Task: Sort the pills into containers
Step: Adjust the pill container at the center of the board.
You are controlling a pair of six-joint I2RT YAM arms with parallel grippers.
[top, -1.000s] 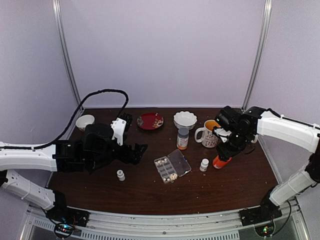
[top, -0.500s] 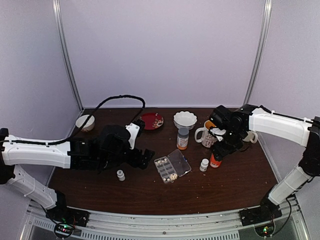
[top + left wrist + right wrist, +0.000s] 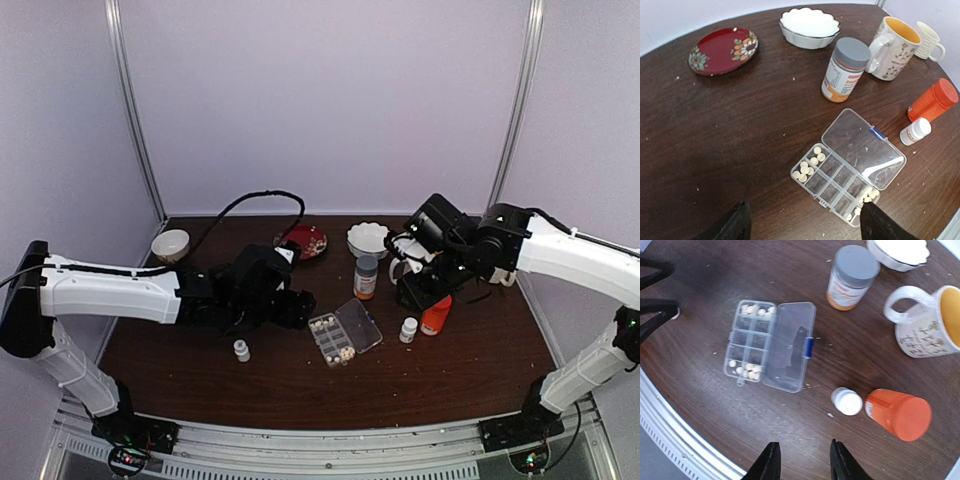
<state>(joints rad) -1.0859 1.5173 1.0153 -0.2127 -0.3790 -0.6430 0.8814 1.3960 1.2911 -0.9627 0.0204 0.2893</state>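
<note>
From above, the clear pill box [image 3: 345,333] sat mid-desk [image 3: 300,390] between the two arms. Its lid lay open toward the right arm, and its long axis ran near to far at a slight slant. Only this view caught the pale bowl [image 3: 170,243] at the far-left corner.

Left wrist: the left jaws were spread wide and empty, with the box just ahead. Pills [image 3: 807,169] clustered in the cells at both ends.

Right wrist: the right jaws were narrowly parted, gripping nothing. The orange bottle [image 3: 897,414] sat off the lid side.

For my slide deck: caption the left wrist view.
Open left gripper poised near the open pill box, pills in its end cells, grey-capped bottle and mug behind.
</note>
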